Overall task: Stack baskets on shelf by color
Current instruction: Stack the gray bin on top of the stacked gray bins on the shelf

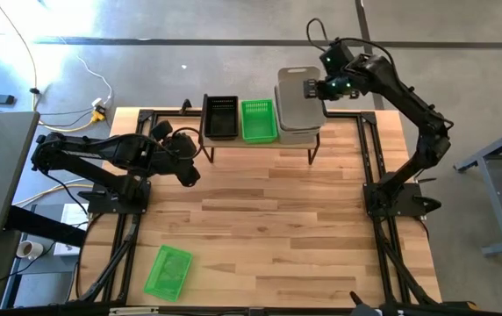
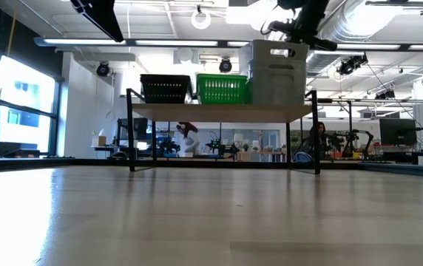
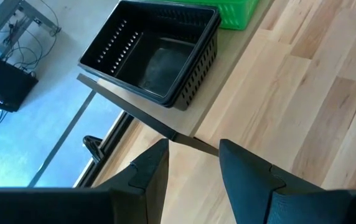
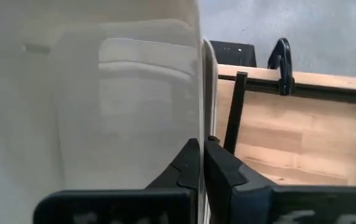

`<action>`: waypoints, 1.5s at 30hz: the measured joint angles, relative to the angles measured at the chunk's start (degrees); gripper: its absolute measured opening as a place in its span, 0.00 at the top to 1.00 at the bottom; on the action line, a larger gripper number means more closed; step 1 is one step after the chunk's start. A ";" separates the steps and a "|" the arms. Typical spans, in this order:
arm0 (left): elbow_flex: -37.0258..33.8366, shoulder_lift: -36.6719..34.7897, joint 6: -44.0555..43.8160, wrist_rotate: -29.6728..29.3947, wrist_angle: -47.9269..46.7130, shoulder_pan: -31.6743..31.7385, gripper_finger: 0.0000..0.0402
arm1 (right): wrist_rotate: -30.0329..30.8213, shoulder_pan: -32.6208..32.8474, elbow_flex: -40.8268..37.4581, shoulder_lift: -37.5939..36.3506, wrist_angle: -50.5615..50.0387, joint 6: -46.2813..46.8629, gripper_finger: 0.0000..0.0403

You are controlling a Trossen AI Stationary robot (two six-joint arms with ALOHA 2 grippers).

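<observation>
Big open workshop behind the rig, with ceiling lights, windows along one side and benches of gear in the distance, and a light wooden tabletop [image 1: 268, 228] up front.

The shelf [image 1: 260, 140] sits at the far edge of the tabletop, and on it, running from the left arm's side to the right arm's, are the black baskets [image 1: 220, 117], the green baskets [image 1: 258, 120] and the whitish-clear baskets [image 1: 297, 110]. The black one looks like a nested stack in the left wrist view, with a second rim showing under the top one. The clear pile is the tallest of the three in the low view and takes up the right-arm end of the shelf. One more green basket [image 1: 168, 272] lies on its own near the front edge on the left arm's side, well apart from the shelf.

The right end effector [image 4: 201, 163] is up at the clear pile, and its fingers are pinched closed on the thin wall of the top clear basket at the side facing the right arm.

The left end effector [image 3: 193, 165] hovers just in front of the shelf's black-basket end, fingers apart and holding nothing.
</observation>
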 joint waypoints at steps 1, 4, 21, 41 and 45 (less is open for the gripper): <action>0.00 0.00 0.00 0.00 0.01 0.00 0.67 | 0.04 0.00 0.00 0.00 -0.42 0.67 1.00; 0.00 0.00 0.00 0.00 -0.01 0.00 0.67 | -0.04 0.04 0.00 0.02 -2.38 1.58 1.00; 0.00 0.00 2.49 -0.33 -0.01 0.00 0.67 | -5.08 -2.42 0.00 0.02 -1.37 0.30 1.00; 0.00 0.00 2.54 -0.50 -0.01 0.00 0.67 | -10.15 -5.61 1.95 0.13 -2.24 0.61 1.00; 0.00 0.00 2.54 -0.50 -0.01 0.00 0.67 | -7.45 -4.95 6.56 0.11 -3.29 0.52 1.00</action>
